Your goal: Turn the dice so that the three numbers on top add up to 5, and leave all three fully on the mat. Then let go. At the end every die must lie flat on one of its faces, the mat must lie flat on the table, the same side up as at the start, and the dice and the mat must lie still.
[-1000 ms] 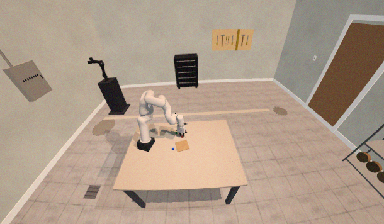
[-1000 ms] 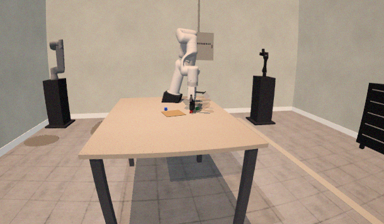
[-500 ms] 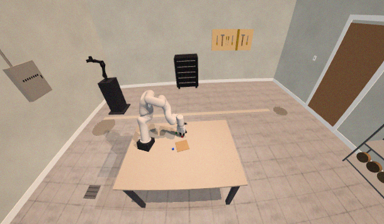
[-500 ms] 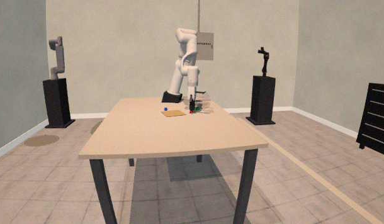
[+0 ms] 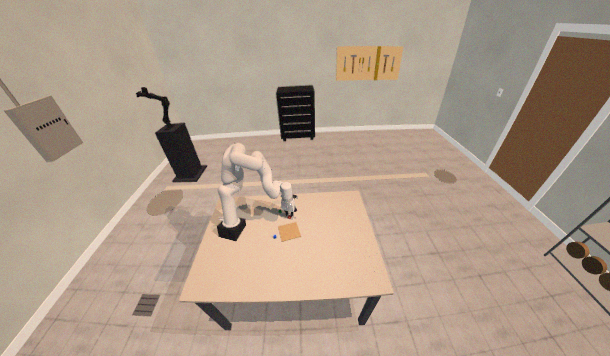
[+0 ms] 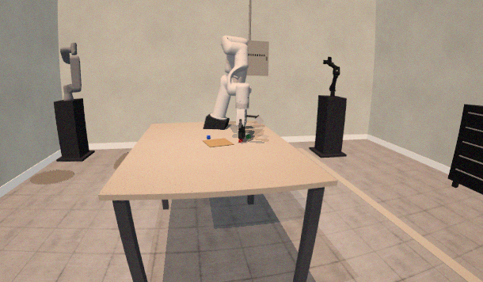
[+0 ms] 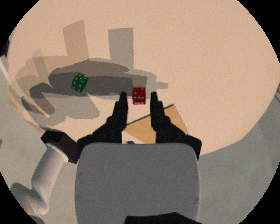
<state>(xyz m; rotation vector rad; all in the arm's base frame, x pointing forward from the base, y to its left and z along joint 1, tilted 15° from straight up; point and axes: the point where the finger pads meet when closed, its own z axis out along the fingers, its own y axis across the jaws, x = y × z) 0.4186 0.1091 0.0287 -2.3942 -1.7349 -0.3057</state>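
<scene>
A red die (image 5: pixel 289 217) (image 6: pixel 240 141) (image 7: pixel 139 95) lies off the mat, with several white pips facing the wrist camera. My gripper (image 5: pixel 290 215) (image 6: pixel 241 139) (image 7: pixel 138 99) is partly open and points down just over it; a gap shows between each fingertip and the die in the wrist view. A green die (image 5: pixel 280 211) (image 6: pixel 248 136) (image 7: pixel 79 82) lies in the arm's shadow, turned at an angle, with several pips showing. A blue die (image 5: pixel 275 237) (image 6: pixel 208 137) (image 7: pixel 130 143) lies beside the mat, mostly hidden in the wrist view. The orange mat (image 5: pixel 289 232) (image 6: pixel 218 142) (image 7: pixel 141 129) lies flat. Exact top numbers are too small to tell.
The table (image 5: pixel 334 260) (image 6: pixel 213 170) carries the dice, the mat and the arm's black base (image 5: pixel 231 230) (image 6: pixel 216 122). The base stands on the blue die's side of the mat. The arm's shadow falls across the green die.
</scene>
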